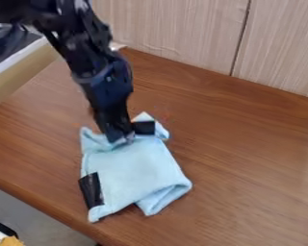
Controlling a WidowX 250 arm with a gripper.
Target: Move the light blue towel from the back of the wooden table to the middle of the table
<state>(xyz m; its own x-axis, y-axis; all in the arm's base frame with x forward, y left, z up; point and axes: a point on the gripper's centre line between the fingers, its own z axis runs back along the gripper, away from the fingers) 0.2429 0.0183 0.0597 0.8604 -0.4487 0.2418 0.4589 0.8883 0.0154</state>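
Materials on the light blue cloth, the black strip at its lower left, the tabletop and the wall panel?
Cloth: soft matte fabric, maybe terry or microfiber; thick rounded folds. Black strip: probably tape or plastic film; flat, straight-edged, slight sheen. Tabletop: wood or wood-look laminate, satin; brown grain, faint glare. Wall panel: likely laminate or veneer; pale, fine streaks, dark seam.

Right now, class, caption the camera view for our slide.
Black gripper at the far edge of a folded light-blue cloth on a brown tabletop.
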